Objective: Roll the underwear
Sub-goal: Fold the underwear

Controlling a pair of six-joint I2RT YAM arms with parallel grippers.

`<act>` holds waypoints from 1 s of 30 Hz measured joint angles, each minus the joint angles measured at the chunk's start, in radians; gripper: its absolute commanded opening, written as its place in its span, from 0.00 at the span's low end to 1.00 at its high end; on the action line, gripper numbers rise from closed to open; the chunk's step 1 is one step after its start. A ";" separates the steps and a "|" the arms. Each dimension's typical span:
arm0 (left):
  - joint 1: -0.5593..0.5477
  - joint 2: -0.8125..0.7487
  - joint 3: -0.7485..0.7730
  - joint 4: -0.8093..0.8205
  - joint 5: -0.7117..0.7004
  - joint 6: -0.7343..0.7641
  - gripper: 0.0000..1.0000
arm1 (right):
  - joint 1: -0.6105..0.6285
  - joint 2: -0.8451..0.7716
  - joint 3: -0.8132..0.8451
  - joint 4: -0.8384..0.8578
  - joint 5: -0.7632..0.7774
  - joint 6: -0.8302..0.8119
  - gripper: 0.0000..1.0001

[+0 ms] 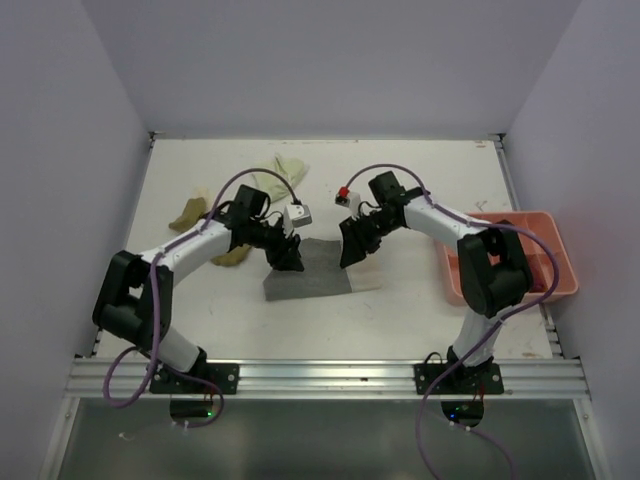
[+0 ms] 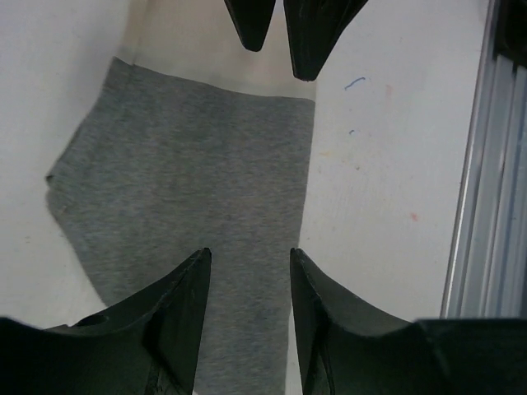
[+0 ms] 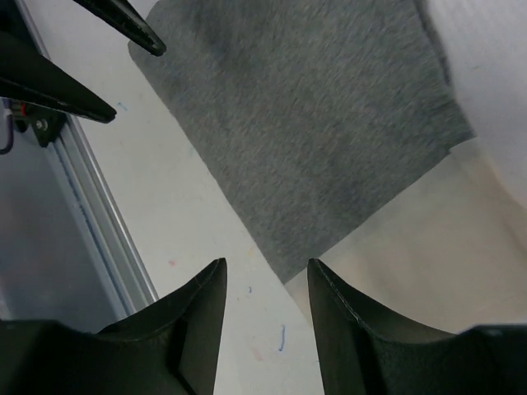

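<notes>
1. Grey underwear (image 1: 310, 275): lies flat at the table's centre, directly beneath both my grippers. Its right end is cream.
2. Long axis: appears to run left to right, from one gripper toward the other. One straight edge faces my bases.
3. Left gripper (image 2: 247, 257): fingers moderately parted, nothing between them, poised over the cloth's left portion.
4. Right gripper (image 3: 265, 267): fingers likewise parted and empty, above the near-right corner where grey meets cream.
5. Nearness: neither arm is closer. I judge that each could take its own end.
6. Olive-tan garment (image 1: 188, 213) and pale yellow-green garment (image 1: 282, 172): far-left, well apart.
</notes>
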 measured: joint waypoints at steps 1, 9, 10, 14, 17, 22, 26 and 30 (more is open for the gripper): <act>0.000 0.008 -0.012 0.000 0.015 -0.016 0.47 | 0.006 0.000 -0.026 0.007 -0.011 0.019 0.48; 0.022 0.170 -0.031 0.016 0.118 -0.093 0.46 | -0.003 0.056 -0.151 0.122 -0.050 0.123 0.47; 0.030 0.199 -0.031 0.017 0.134 -0.097 0.46 | -0.003 0.069 -0.162 0.131 -0.053 0.132 0.47; 0.067 0.315 -0.027 0.009 0.191 -0.115 0.45 | -0.006 0.119 -0.181 0.158 -0.100 0.171 0.46; 0.101 0.354 -0.016 0.007 0.248 -0.133 0.45 | -0.012 0.133 -0.183 0.172 -0.127 0.195 0.46; 0.142 0.398 0.014 -0.017 0.304 -0.133 0.48 | -0.021 0.150 -0.183 0.183 -0.166 0.217 0.47; 0.148 0.401 0.071 -0.138 0.320 -0.026 0.50 | -0.020 0.136 -0.183 0.180 -0.164 0.219 0.47; 0.148 0.384 0.177 -0.355 0.375 0.179 0.52 | -0.018 0.049 -0.182 0.180 -0.155 0.254 0.47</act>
